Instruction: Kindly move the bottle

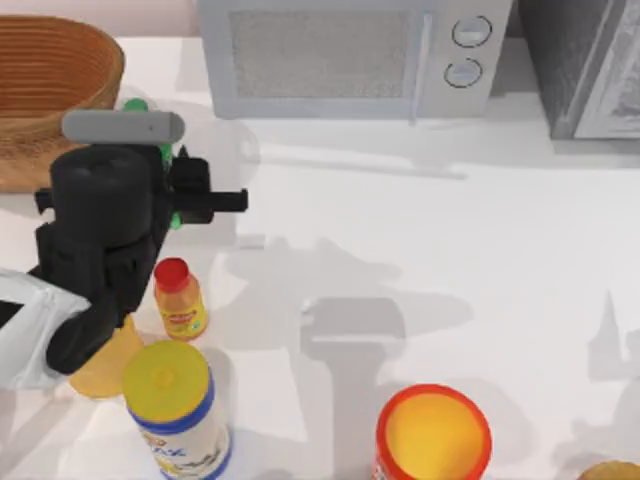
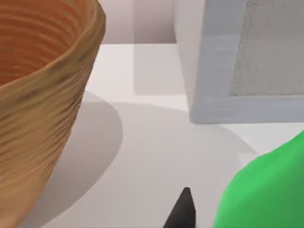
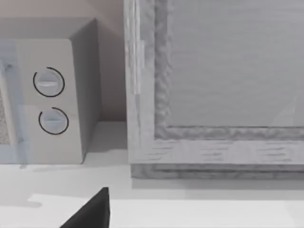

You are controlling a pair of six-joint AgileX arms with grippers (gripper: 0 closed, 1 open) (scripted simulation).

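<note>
The left gripper [image 1: 175,190] sits around the bottle [image 2: 266,190], though I cannot tell whether it has clamped. A basket [image 2: 42,95] stands beside the gripper and a microwave [image 2: 237,57] beyond it.

From the right wrist, the microwave [image 3: 52,90] stands against the back wall, its grey side panel turned this way and two round dials [image 3: 49,82] stacked one above the other on its front. Just beside it rises a larger grey appliance [image 3: 213,85], with a pale textured frame around a flat grey panel and its base resting on the white table [image 3: 190,209]. One dark fingertip of the right gripper [image 3: 92,211] pokes in low over the table.
</note>
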